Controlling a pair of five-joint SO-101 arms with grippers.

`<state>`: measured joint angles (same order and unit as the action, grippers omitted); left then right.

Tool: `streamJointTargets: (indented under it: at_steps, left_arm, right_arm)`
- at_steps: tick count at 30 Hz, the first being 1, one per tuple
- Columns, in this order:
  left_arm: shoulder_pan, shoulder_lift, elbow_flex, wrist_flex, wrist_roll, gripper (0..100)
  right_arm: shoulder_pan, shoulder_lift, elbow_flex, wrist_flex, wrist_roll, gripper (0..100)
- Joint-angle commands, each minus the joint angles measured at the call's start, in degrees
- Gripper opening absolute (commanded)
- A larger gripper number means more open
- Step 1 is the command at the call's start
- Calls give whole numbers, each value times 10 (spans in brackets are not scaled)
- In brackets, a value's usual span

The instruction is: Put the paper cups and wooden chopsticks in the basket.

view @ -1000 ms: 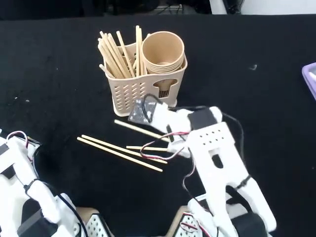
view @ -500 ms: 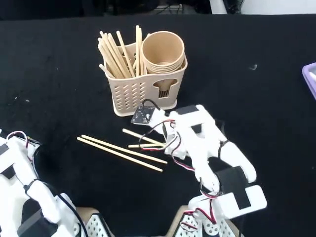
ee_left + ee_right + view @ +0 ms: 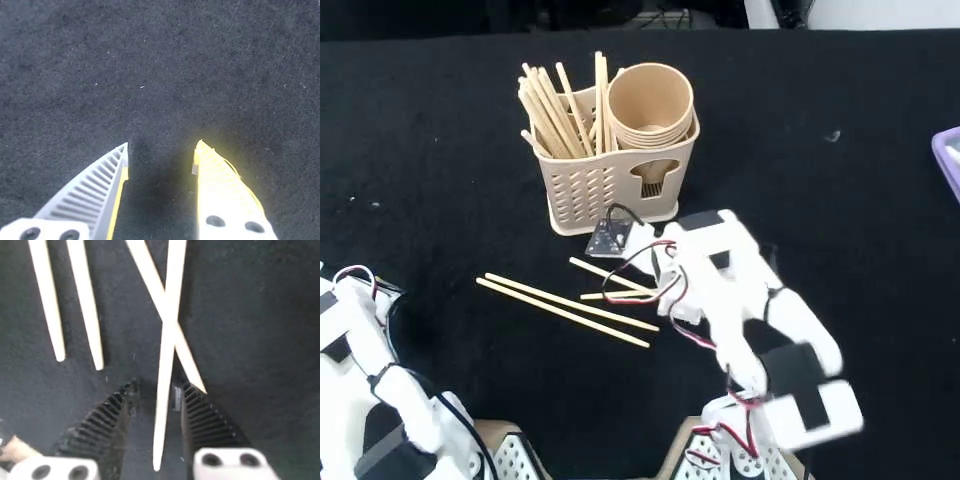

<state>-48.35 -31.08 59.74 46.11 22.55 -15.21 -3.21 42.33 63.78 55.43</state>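
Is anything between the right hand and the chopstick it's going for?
Nothing blocks it: the open right hand straddles one chopstick. A second chopstick crosses that one just ahead, its tip beside one finger, and may get caught too.

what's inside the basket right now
The basket holds a bundle of wooden chopsticks in one compartment and stacked paper cups in the other. Its walls hide their lower ends and the floor.

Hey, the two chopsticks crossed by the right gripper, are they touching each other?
Touching. The right wrist view shows the centre chopstick crossing the slanted chopstick in an X, with no gap, just ahead of the right gripper.
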Motion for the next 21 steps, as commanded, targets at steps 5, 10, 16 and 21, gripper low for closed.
streamJointTargets:
  at_steps: [5,10,16,21]
  left_arm:
    - [-4,-3,-3,-8,-3,212]
    - [-4,-3,-3,-8,-3,212]
    - [-4,-3,-3,-8,-3,212]
    - [-4,-3,-3,-8,-3,212]
  right_arm:
    - [3,-106,24,-6,4,240]
    - [-13,-106,77,-67,5,327]
    - [-35,-107,87,-73,6,328]
    - [-33,-108,84,-77,7,328]
